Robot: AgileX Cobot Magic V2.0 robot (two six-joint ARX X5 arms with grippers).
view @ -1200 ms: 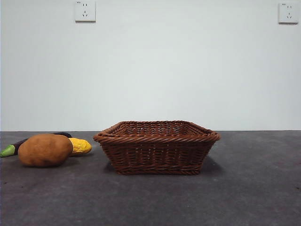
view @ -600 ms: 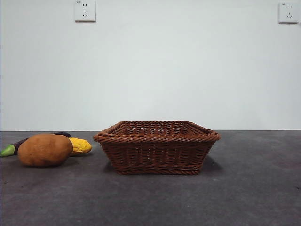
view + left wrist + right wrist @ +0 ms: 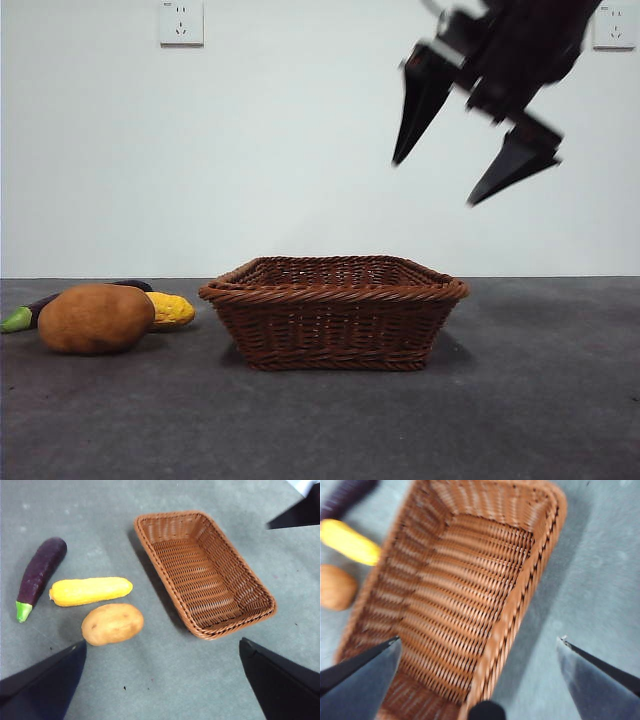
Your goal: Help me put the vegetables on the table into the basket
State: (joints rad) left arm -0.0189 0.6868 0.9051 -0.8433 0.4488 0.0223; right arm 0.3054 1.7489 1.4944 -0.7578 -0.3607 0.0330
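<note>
The tan potato (image 3: 96, 318), yellow corn cob (image 3: 172, 310) and purple eggplant (image 3: 30, 312) lie together on the table (image 3: 520, 420), left of the empty wicker basket (image 3: 335, 330). My right gripper (image 3: 434, 183) hangs open and empty high above the basket's right side. Its wrist view (image 3: 480, 639) looks down into the basket (image 3: 470, 590), with the potato (image 3: 335, 586), corn (image 3: 350, 542) and eggplant (image 3: 345, 495) beside it. My left gripper (image 3: 162, 644) is open and empty, high above the potato (image 3: 112, 624), corn (image 3: 90, 591), eggplant (image 3: 41, 572) and basket (image 3: 200, 627).
A white wall with two sockets (image 3: 181, 23) stands behind the table. The right arm's dark edge (image 3: 300, 512) shows at a corner of the left wrist view. Bare table lies to the right of the basket and in front of it.
My right gripper has come into the front view from the top right and now hangs open above the basket. The vegetables and the basket have not moved.
</note>
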